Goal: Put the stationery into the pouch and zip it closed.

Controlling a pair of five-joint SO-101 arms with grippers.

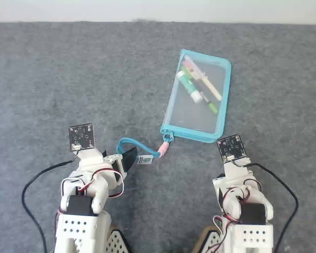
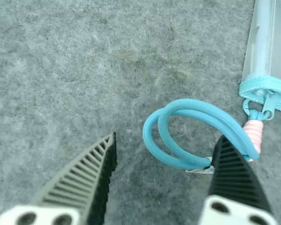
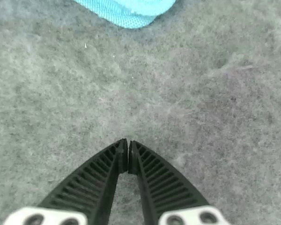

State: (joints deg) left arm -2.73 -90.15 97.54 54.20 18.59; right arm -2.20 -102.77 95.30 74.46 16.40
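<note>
A clear pouch (image 1: 203,113) with teal edging lies on the grey felt, with several pens and markers (image 1: 197,84) inside it. Its zipper slider (image 1: 168,138) sits at the near left corner. A pink tab (image 1: 163,149) and a teal cord loop (image 1: 127,143) trail from it. My left gripper (image 2: 167,140) is open just above the felt, and the teal cord loop (image 2: 196,119) lies between its fingers, against the one nearer the pouch corner (image 2: 267,70). My right gripper (image 3: 128,145) is shut on nothing, low over the felt, a little short of the pouch's teal corner (image 3: 126,9).
Grey felt (image 1: 68,68) covers the whole table, with open room to the left of and behind the pouch. Black cables (image 1: 29,195) hang beside each arm's base near the front edge.
</note>
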